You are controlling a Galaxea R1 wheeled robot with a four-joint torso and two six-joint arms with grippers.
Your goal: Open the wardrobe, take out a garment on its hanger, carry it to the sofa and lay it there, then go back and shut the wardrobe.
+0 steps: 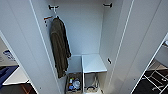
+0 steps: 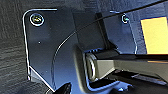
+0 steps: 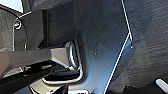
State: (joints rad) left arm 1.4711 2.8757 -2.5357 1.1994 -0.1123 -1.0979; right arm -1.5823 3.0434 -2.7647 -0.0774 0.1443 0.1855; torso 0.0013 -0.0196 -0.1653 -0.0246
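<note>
Head view: wardrobe (image 1: 85, 37) open, olive jacket (image 1: 59, 47) hanging | claws' state: cannot tell

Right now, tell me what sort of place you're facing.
Likely a bedroom or living-space closet: an open white wardrobe with a dark olive jacket hanging inside, a low white shelf, and a basket of small items on its floor.

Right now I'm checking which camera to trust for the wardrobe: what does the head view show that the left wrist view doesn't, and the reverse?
Head view alone: the open wardrobe, a dark olive jacket hanging inside, a white shelf, and a basket of small items at the bottom. Left wrist view alone: the robot's dark plate, dark floor and a yellow patch. Shared: nothing I can match between them.
</note>
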